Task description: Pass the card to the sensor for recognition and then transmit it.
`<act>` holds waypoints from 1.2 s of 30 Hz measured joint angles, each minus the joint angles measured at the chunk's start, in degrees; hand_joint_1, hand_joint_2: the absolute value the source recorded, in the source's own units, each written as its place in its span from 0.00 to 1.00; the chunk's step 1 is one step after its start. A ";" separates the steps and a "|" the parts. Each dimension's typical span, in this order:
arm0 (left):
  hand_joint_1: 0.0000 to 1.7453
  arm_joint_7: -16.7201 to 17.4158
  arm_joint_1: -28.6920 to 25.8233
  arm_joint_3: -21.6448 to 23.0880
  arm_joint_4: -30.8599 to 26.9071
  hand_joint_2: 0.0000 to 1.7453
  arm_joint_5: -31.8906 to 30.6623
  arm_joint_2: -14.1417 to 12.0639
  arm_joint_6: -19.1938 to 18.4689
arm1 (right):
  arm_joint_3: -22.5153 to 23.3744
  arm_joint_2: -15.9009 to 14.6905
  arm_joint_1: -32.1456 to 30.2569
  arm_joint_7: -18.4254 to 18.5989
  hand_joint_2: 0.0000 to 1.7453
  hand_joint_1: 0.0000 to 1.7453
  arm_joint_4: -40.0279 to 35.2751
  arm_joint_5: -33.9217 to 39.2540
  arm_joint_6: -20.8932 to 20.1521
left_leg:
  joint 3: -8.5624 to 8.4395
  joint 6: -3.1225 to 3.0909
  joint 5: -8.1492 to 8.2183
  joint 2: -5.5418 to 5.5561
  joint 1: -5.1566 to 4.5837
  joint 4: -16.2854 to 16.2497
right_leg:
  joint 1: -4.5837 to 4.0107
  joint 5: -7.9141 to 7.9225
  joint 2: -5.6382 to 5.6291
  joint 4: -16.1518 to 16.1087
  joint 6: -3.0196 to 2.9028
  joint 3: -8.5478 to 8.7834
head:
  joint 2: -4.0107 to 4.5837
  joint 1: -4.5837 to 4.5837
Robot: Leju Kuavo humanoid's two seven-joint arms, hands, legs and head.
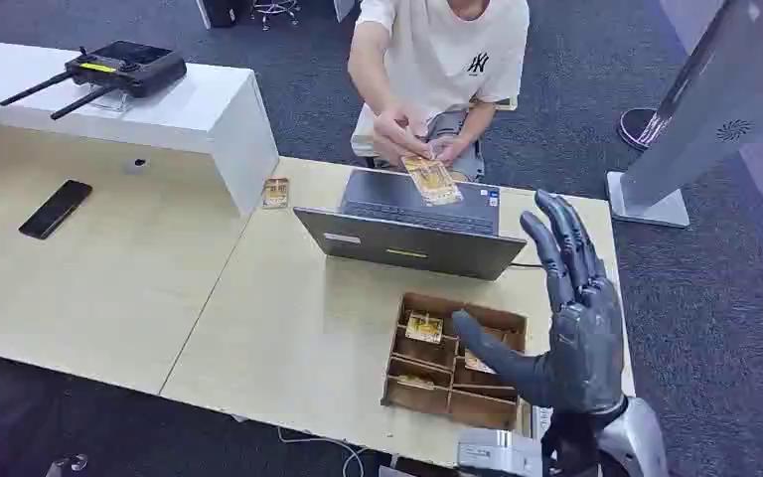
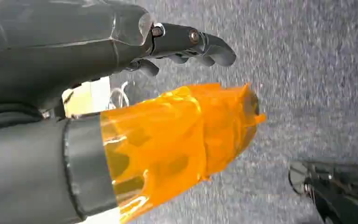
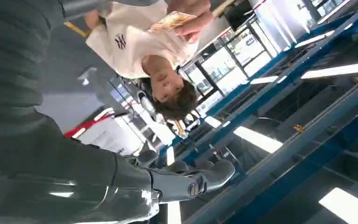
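**Card with the person, right robot hand empty and raised**

The right robot hand (image 1: pixel 578 318) stands lower right of the head view, upright above the cardboard tray (image 1: pixel 407 390), fingers spread and thumb out — it holds nothing. A person at the top centre of the frame holds a gold-patterned card (image 1: pixel 431 179) in one hand, over the far edge of the open laptop (image 1: pixel 407 231). More cards (image 1: pixel 423 326) lie in the tray's compartments, beneath and beside the raised thumb.

The left robot hand (image 2: pixel 186 44) hangs over grey carpet in its wrist view, fingers loosely curled with nothing in them; an orange translucent cover (image 2: pixel 182 140) is wrapped around part of the hand.

Judging from this, the handover step looks still to come — the card is in the person's grip, well apart from the robot hand. The next move likely calls for reaching the right robot hand forward over the laptop and taking the card from the person's fingers.
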State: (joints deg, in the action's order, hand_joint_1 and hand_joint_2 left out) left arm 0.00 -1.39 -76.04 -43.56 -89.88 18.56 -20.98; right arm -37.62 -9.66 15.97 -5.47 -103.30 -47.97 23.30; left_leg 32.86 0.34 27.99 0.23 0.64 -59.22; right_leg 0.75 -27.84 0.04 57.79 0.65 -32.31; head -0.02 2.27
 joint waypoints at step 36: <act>0.00 1.20 -0.36 12.85 12.26 0.00 0.00 -5.73 9.55 | -2.23 1.55 15.71 8.24 1.00 0.93 22.28 -14.54 -0.17 | 0.02 0.03 -0.03 0.03 0.00 0.00 | 0.00 0.03 0.01 0.00 -0.03 -0.02 | 0.00 0.00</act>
State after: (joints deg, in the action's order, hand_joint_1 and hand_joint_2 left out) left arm 1.20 -1.76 -63.19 -31.30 -89.88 12.83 -11.43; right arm -39.85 -8.11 31.68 2.78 -81.02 -62.51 23.12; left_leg 32.88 0.37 27.96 0.25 0.65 -59.23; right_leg 0.75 -27.81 0.05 57.79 0.61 -32.33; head -0.02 2.27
